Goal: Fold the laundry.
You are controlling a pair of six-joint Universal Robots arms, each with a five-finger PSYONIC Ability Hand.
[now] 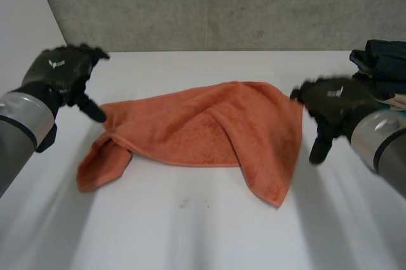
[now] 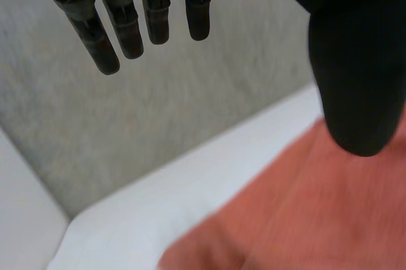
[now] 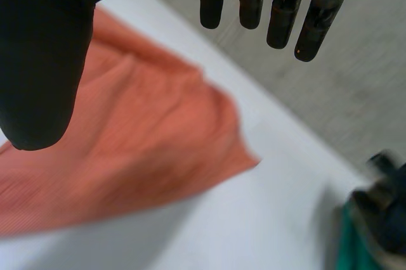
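Observation:
An orange towel point(image 1: 203, 130) lies rumpled across the middle of the white table point(image 1: 203, 232), one flap folded over toward its right side and a loose corner trailing at its front left. My left hand point(image 1: 60, 73) hovers just off the towel's left edge, open, holding nothing. In the left wrist view its fingers point(image 2: 133, 23) hang straight, with the towel point(image 2: 304, 219) under the thumb. My right hand point(image 1: 330, 102) hovers beside the towel's right edge, open and empty. Its fingers point(image 3: 279, 10) hang straight, clear of the towel.
A pile of dark clothes point(image 1: 384, 64) with a bit of green sits at the table's far right, just behind my right hand, and appears beyond the fingers in the right wrist view point(image 3: 374, 225). A grey wall point(image 1: 222, 4) runs behind the table.

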